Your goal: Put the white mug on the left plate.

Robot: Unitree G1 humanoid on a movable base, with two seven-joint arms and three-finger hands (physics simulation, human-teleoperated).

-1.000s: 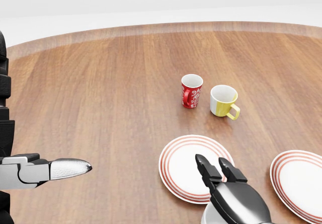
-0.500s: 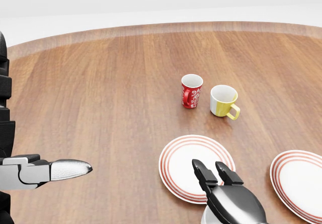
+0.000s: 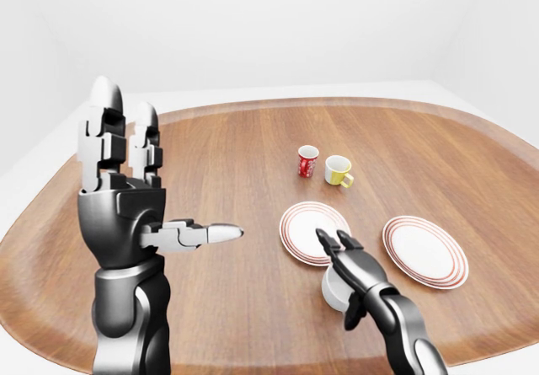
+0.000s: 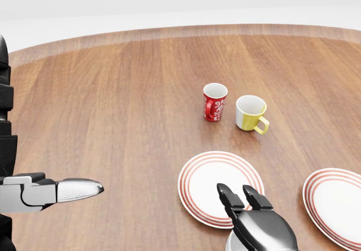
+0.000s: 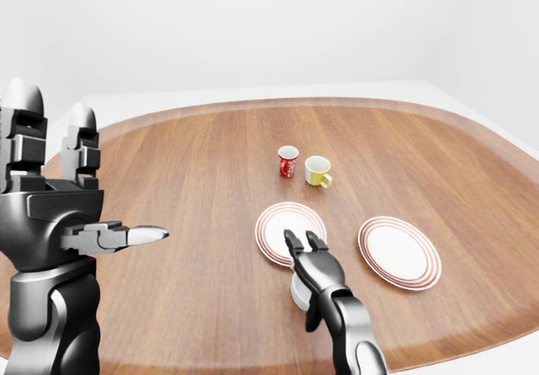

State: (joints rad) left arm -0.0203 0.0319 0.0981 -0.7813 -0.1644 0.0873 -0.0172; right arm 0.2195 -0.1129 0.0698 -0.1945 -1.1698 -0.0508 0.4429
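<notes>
The white mug [image 3: 333, 291] stands on the wooden table [image 3: 236, 164], just below the left plate [image 3: 299, 222] in the left-eye view. My right hand [image 3: 338, 261] lies over the mug, its fingers [image 3: 325, 240] stretched toward the plate's near rim and its thumb down the mug's right side. The fingers are not closed round it. In the head view only a sliver of the mug [image 4: 229, 244] shows under the hand. My left hand [image 3: 160, 181] is raised at the left, open and empty.
A second red-rimmed plate [image 3: 425, 250] lies to the right of the left plate. A red patterned mug [image 3: 308, 161] and a yellow mug [image 3: 338, 170] stand side by side above the plates. The table's edge runs close below my right arm.
My right hand has drawn back slightly toward the bottom of the head view, its fingertips now nearer the plate's lower rim. The left hand, mugs and plates have not moved.
</notes>
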